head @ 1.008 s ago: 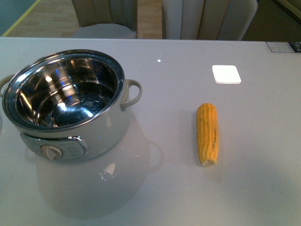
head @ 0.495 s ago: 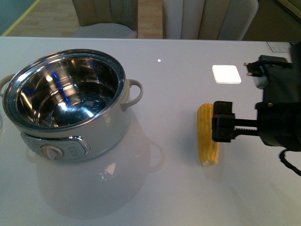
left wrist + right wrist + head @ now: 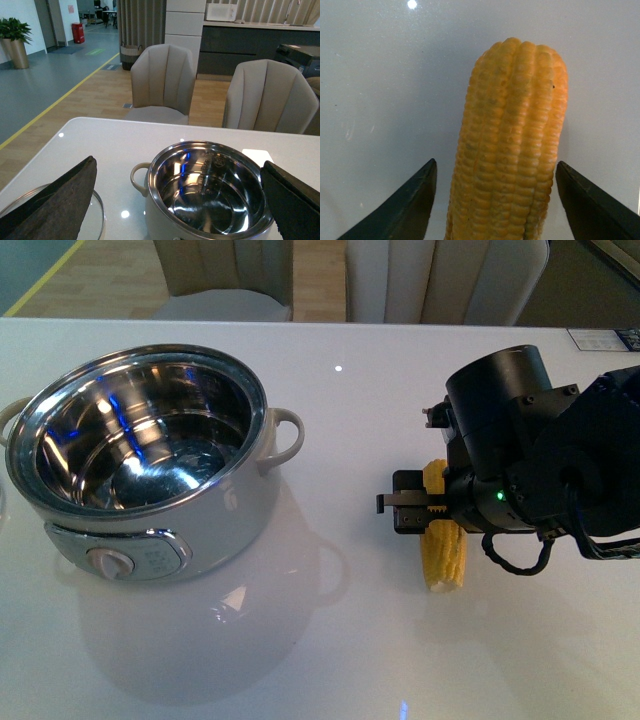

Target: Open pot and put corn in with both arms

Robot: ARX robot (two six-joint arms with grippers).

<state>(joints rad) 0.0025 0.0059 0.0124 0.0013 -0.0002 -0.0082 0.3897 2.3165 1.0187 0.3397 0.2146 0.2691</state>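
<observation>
The yellow-orange corn cob (image 3: 444, 552) with its rows of kernels lies flat on the glossy white table (image 3: 330, 660), to the right of the pot and well apart from it. Its long axis runs away from the robot, and its blunt cut end is nearest the camera.

The black right gripper (image 3: 430, 508) sits low over the cob's upper half, its fingers spread to either side. In the right wrist view the corn (image 3: 512, 145) lies lengthwise between the two dark fingertips. One fingertip (image 3: 415, 205) stands clearly off the kernels with bare table showing in the gap. The other (image 3: 580, 205) is just beside the cob, and whether it touches cannot be told. The claw is spread, not pinching. A small green light glows on the bulky black arm behind it.

The large round white electric cooking pot (image 3: 235, 525) has no lid on, showing its shiny steel inside, its two small side handles and a front knob panel.

The left gripper (image 3: 172, 200) hangs on the near side of the pot (image 3: 150, 175), its dark fingers held wide apart on nothing. A round glass lid with a metal rim (image 3: 99, 212) lies on the table beside the pot. Beige padded chairs (image 3: 162, 82) stand beyond the pot at the table's far edge.
</observation>
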